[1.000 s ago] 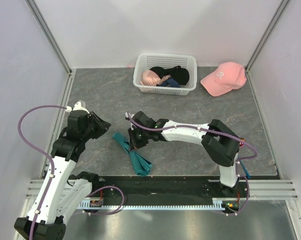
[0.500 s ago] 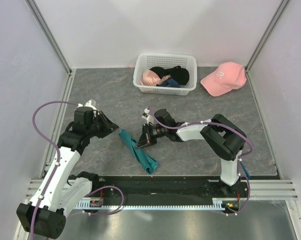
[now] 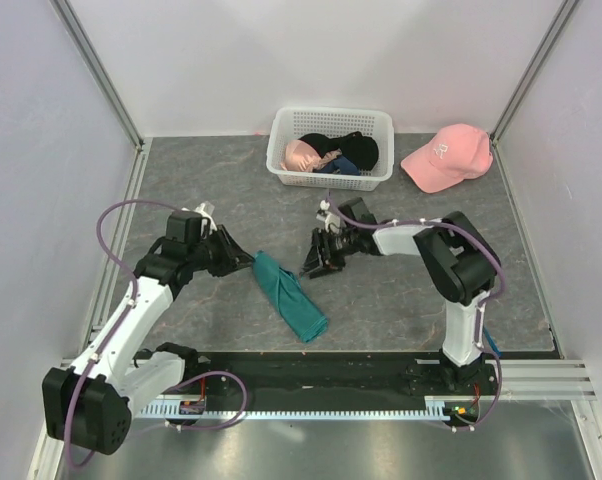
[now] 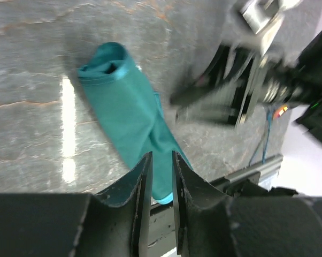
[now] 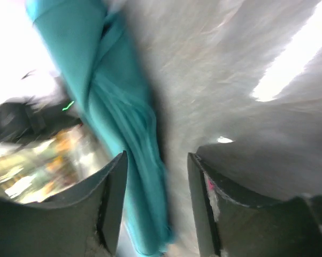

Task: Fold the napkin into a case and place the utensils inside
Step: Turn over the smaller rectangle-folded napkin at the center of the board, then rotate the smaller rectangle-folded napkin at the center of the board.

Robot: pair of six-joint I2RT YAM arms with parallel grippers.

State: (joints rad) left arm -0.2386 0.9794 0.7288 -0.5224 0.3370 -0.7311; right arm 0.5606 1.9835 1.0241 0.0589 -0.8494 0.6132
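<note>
The napkin (image 3: 291, 296) lies on the grey table as a narrow, layered teal strip, slanting from upper left to lower right. It also shows in the left wrist view (image 4: 129, 112) and, blurred, in the right wrist view (image 5: 97, 80). My left gripper (image 3: 248, 262) (image 4: 161, 155) hovers just left of the strip's far end, its jaws a narrow gap apart with nothing between them. On the strip's right side my right gripper (image 3: 316, 266) (image 5: 156, 156) stands open and holds nothing. The utensils are partly in view at the table's right edge, by my right arm.
A white lattice basket (image 3: 330, 120) with pink and black garments stands at the back. A pink cap (image 3: 446, 155) lies to its right. The black rail (image 3: 361, 365) runs along the near edge, close to the napkin's lower end.
My right gripper has let go of the napkin, opened and drawn off to the right. The napkin has shifted right. My left gripper has followed it rightward to its far end.
</note>
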